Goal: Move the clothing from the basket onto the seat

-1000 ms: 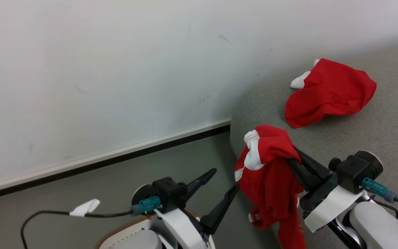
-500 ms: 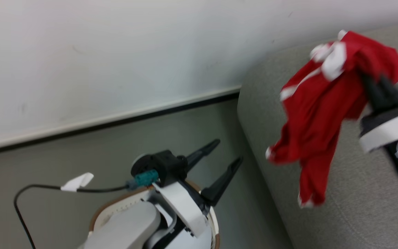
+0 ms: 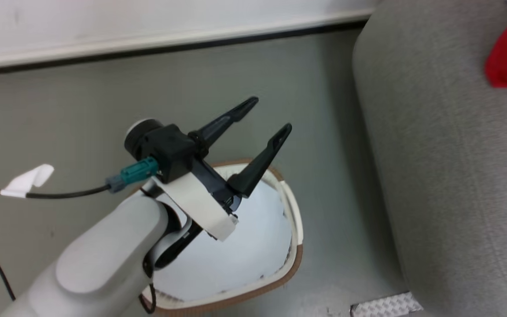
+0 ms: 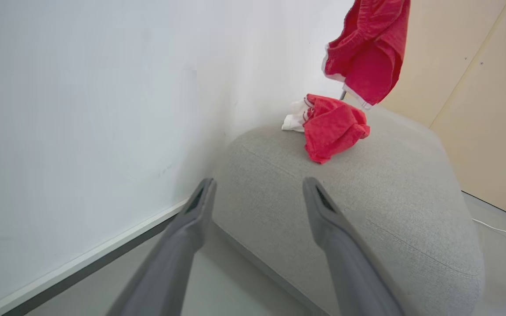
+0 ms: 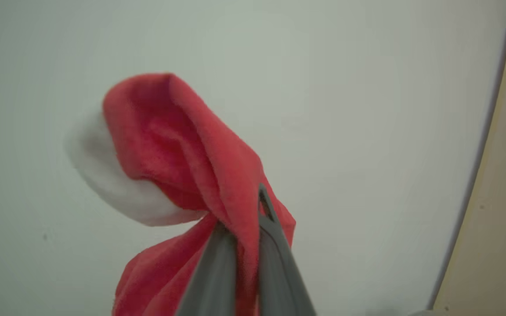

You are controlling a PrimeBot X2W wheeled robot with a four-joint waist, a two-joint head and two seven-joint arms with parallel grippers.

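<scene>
Right hand (image 5: 241,210) clamped shut on a red garment (image 5: 169,145), held up over the seat (image 4: 367,206).
The cloth hangs limp, light and soft, so a pinched fold anywhere should hold. Below it on the seat lie a red piece (image 4: 334,131) and a white cloth (image 4: 294,120). The left hand (image 3: 270,114), fingers apart, hovers over the basket (image 3: 296,233). No lettering is readable.

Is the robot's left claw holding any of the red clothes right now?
No, the left gripper has its jaws wide apart, with nothing between them.
</scene>
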